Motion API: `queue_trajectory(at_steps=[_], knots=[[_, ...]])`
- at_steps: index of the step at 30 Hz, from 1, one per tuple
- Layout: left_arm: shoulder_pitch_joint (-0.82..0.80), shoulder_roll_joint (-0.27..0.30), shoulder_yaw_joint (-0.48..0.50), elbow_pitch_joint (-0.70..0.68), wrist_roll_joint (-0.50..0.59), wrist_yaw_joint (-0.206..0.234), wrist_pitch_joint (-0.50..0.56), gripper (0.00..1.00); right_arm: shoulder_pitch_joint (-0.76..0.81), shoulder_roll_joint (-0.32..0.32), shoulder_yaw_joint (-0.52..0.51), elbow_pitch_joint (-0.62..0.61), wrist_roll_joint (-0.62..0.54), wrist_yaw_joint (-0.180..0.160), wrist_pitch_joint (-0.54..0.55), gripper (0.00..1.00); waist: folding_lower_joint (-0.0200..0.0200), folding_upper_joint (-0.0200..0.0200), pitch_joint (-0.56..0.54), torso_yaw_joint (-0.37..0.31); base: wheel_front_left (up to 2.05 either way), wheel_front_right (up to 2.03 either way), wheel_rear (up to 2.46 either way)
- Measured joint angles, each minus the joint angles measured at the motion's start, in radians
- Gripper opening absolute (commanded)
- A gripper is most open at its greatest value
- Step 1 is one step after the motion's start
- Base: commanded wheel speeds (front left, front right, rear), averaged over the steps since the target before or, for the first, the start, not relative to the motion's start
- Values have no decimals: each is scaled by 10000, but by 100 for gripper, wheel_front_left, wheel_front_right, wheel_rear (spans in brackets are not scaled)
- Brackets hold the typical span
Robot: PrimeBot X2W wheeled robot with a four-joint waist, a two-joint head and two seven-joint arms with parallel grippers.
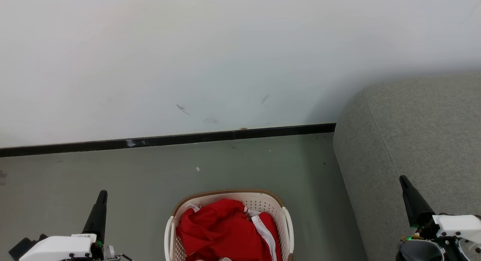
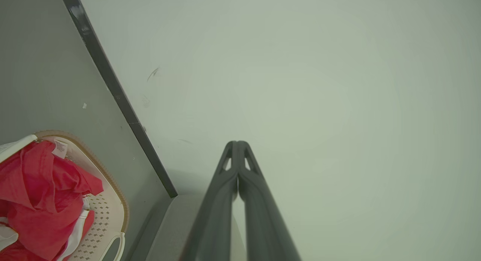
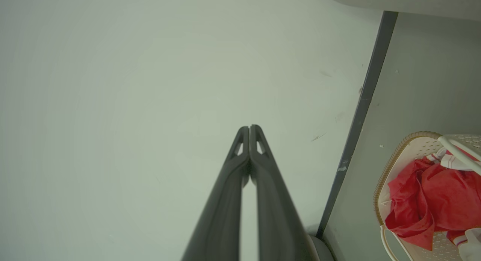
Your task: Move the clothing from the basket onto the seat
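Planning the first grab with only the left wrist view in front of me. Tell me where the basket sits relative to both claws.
Observer: In the head view the basket sits between them, with the left claw to its left and the right claw further off to its right.
Operator: Report the right claw's state.
Observer: The right wrist view shows it shut, holding nothing.
Operator: Now place the seat for me.
Observer: The seat lies on the robot's right of the basket, and the right claw shows against its grey fabric.
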Motion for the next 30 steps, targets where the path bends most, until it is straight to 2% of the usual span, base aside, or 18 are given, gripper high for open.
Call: queue_trajectory(at_steps=[30], knots=[[0, 0, 0, 0, 0, 0, 0, 0, 0, -2, 4, 0, 0, 0, 0, 0, 0, 0, 0, 0, 0, 0, 0]])
